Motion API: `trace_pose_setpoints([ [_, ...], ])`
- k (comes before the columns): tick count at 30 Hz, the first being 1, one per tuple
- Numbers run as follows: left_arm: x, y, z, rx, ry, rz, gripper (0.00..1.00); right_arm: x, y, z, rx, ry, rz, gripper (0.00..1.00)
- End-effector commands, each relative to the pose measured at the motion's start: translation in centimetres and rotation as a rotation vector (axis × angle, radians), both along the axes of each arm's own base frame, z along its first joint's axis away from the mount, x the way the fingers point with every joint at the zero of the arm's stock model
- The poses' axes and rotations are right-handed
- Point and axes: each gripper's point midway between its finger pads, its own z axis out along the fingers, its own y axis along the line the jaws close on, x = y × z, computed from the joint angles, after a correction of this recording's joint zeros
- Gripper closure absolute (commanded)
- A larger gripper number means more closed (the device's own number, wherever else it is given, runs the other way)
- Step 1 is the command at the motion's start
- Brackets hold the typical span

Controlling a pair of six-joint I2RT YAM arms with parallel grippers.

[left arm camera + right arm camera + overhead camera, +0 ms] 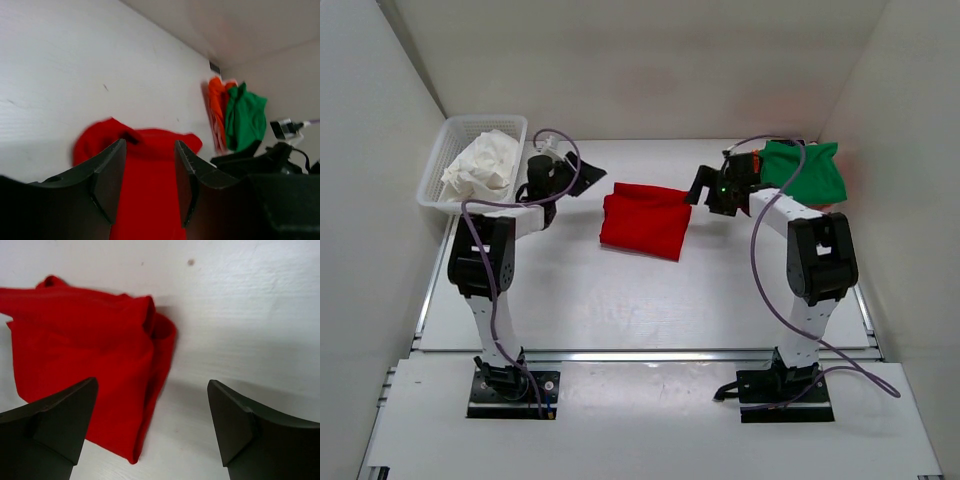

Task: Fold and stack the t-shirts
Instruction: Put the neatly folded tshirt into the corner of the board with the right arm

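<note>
- While both arms are reaching inward from the bottom of the overhead view, a red t-shirt (645, 222) is lying loosely folded at the centre of the white counter (620, 300), its edges uneven.
- The left gripper (582, 186) is hovering just to the left of the red t-shirt. In the left wrist view, this gripper (150, 145) is standing released, its dark fingers parted with nothing between them and red cloth showing through the gap.
- The right gripper (699, 188) is hovering just to the right of the red t-shirt. In the right wrist view, it (152, 385) is gaping wide and holding nothing, with the shirt's rounded fold sitting below and to the left.
- A green t-shirt (810, 170) is resting at the upper right of the overhead view, behind the right arm. The left wrist view is showing it lying on an orange t-shirt (216, 105).
- A white mesh basket (470, 125) is sitting at the upper left, holding a crumpled white cloth (480, 165).
</note>
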Motion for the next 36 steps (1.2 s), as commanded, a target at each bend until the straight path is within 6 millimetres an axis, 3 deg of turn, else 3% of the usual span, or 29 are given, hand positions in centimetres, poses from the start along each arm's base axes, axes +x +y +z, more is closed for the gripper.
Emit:
trace_pose_setpoints([
  [1, -3.5, -6.3, 1.5, -0.011, -0.027, -0.208, 0.47, -2.1, 2.0, -0.6, -0.026, 0.044, -0.007, 0.1],
  [3, -4.0, -8.5, -1.0, 0.022, 0.041, -0.257, 0.47, -2.7, 2.7, -1.7, -0.046, 0.072, -0.015, 0.08],
  [4, -3.4, -8.5, -1.3, 0.032, 0.056, -0.246, 0.47, -2.9, 3.0, -2.2, -0.07, 0.086, -0.025, 0.06],
  [5, -3.5, -8.5, -3.4, 0.044, 0.129, -0.222, 0.48, -3.1, 3.6, -2.7, -0.097, 0.103, -0.03, 0.02],
  [7, -3.6, -7.7, -6.1, 0.035, 0.22, -0.179, 0.51, -3.5, 4.5, -3.7, -0.125, 0.144, -0.037, 0.01],
  [8, -3.4, -6.2, -8.3, 0.042, 0.295, -0.126, 0.54, -3.5, 5.1, -3.7, -0.127, 0.161, -0.047, 0.01],
  [10, -3.4, -5.5, -10.9, 0.036, 0.398, -0.12, 0.56, -4.0, 5.4, -5.6, -0.171, 0.206, -0.056, 0.01],
  [13, -5.0, -4.5, -15.0, 0.09, 0.583, -0.109, 0.57, -4.0, 7.3, -6.5, -0.139, 0.255, -0.013, 0.01],
  [17, -6.5, -5.0, -17.4, 0.072, 0.671, -0.149, 0.57, -3.7, 9.2, -6.9, -0.068, 0.286, 0.024, 0.0],
  [22, -6.8, -5.4, -17.7, 0.054, 0.677, -0.162, 0.57, -2.7, 11.0, -5.9, 0.075, 0.297, 0.086, 0.01],
  [26, -7.1, -5.4, -17.9, 0.059, 0.698, -0.173, 0.59, -2.5, 13.1, -4.1, 0.262, 0.277, 0.181, 0.12],
  [27, -6.8, -5.5, -17.9, 0.054, 0.695, -0.177, 0.59, -2.3, 13.6, -3.4, 0.311, 0.261, 0.212, 0.22],
  [28, -7.0, -5.5, -17.9, 0.055, 0.704, -0.18, 0.58, -2.4, 13.8, -3.6, 0.329, 0.264, 0.226, 0.41],
  [29, -7.0, -5.5, -18.1, 0.062, 0.698, -0.179, 0.58, -2.1, 13.9, -2.4, 0.375, 0.235, 0.256, 0.55],
  [31, -6.9, -5.5, -17.4, 0.037, 0.688, -0.194, 0.58, -1.5, 13.8, -0.7, 0.435, 0.167, 0.293, 0.96],
  [34, -6.6, -5.5, -13.9, -0.04, 0.612, -0.221, 0.57, -0.8, 12.8, 2.1, 0.475, 0.084, 0.334, 1.0],
  [35, -6.1, -4.9, -11.5, -0.092, 0.547, -0.21, 0.56, -0.3, 11.9, 3.3, 0.472, 0.043, 0.343, 1.0],
  [36, -7.0, -4.8, -9.0, -0.16, 0.527, -0.218, 0.56, 0.0, 11.1, 4.2, 0.463, 0.03, 0.346, 1.0],
])
